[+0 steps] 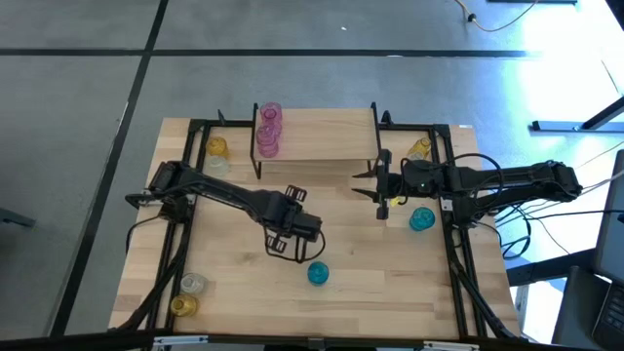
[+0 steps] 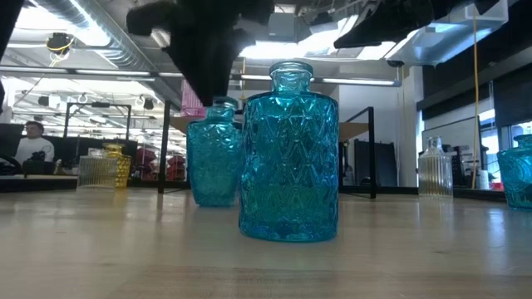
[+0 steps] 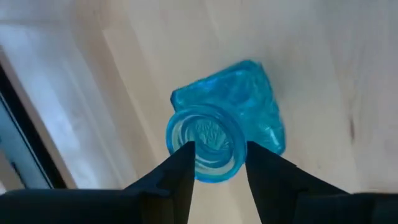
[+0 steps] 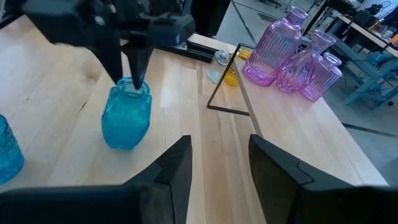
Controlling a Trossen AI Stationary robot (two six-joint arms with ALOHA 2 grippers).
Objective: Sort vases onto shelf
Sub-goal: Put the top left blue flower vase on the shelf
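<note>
Left wrist view: jaws astride teal vase (image 3: 227, 121)

We see three pink vases (image 1: 268, 129), ribbed glass, upright and bunched together at the left end of the shelf (image 1: 327, 136), a light-wood board on thin black legs. One teal vase (image 1: 283, 232), diamond-cut, stands upright mid-bench w/ the left gripper (image 3: 217, 163) fingers either side of its rim. Another teal vase (image 1: 318, 274) stands near the front edge, a third (image 1: 421, 218) to the right. Amber + clear vases (image 1: 214, 154) sit far left, another pair (image 1: 187, 293) front left, and more (image 1: 419, 149) far right.
</note>
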